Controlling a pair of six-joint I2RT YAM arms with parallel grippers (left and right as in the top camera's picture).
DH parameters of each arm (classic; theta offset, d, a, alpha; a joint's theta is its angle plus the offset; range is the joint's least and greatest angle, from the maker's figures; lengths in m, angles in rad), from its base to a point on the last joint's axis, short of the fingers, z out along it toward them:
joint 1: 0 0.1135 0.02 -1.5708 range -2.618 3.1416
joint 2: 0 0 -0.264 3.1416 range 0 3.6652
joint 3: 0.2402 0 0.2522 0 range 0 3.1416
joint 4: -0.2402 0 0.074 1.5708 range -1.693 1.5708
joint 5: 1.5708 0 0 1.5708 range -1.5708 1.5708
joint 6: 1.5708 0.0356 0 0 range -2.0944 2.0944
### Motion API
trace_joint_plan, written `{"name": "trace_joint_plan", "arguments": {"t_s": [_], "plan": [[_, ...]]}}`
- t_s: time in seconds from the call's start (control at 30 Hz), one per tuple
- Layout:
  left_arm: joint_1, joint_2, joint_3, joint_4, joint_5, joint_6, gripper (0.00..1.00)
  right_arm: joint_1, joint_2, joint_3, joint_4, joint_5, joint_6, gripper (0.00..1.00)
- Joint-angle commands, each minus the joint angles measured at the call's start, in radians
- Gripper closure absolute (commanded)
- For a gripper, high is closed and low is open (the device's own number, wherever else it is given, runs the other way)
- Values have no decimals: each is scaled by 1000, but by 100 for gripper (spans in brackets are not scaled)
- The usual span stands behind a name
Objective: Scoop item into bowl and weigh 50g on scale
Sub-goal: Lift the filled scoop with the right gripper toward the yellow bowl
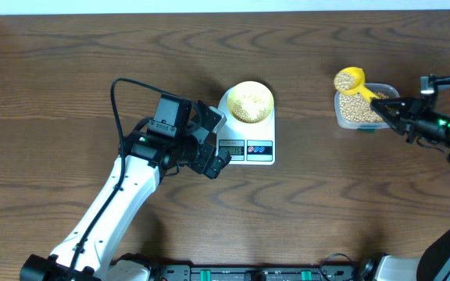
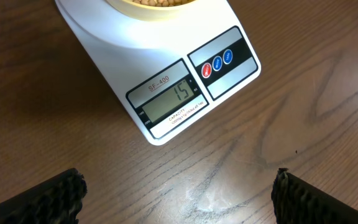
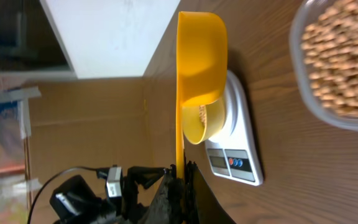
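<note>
A dark wood-grain table (image 1: 69, 62) fills the overhead view, with a pale strip along its far edge. Small tan beans (image 1: 248, 104) lie in a pale-yellow bowl (image 1: 269, 102), which stands on the far end of a white kitchen scale (image 1: 248, 134) near the middle of the table. The scale's display (image 2: 169, 99) reads 15 in the left wrist view; a red button and two blue buttons (image 2: 217, 62) sit just beside it.

The left gripper (image 1: 219, 140) hovers just beside the display end of the scale. Its jaws are spread wide and hold nothing, one finger (image 2: 42, 199) showing at each lower corner of the left wrist view, with bare wood between them.

Well apart, toward the robot's right, a clear plastic tub (image 1: 340, 117) holds more beans (image 1: 356, 109). A bright yellow scoop (image 1: 349, 79) has its cup over the tub's far corner. The scoop's handle runs back into the right gripper (image 1: 387, 105), whose jaws are closed tight on it. In the right wrist view the scoop is seen edge-on, but the overhead view shows beans in its cup.
</note>
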Motion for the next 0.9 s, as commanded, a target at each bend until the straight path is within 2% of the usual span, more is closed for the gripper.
{"name": "trace_joint_plan", "arguments": {"t_s": [0.0, 0.17, 0.53, 0.63, 0.87], "plan": [[3, 8, 2, -1, -9, 9, 2, 61, 6, 12, 23, -45, 22, 99], [3, 8, 2, -1, -9, 9, 2, 156, 6, 12, 106, -29, 99, 99], [3, 8, 2, -1, -9, 9, 2, 372, 6, 12, 421, 76, 401, 99], [3, 8, 2, -1, -9, 9, 2, 425, 6, 12, 472, 85, 402, 99], [3, 8, 2, -1, -9, 9, 2, 530, 6, 12, 474, 157, 402, 99]]}}
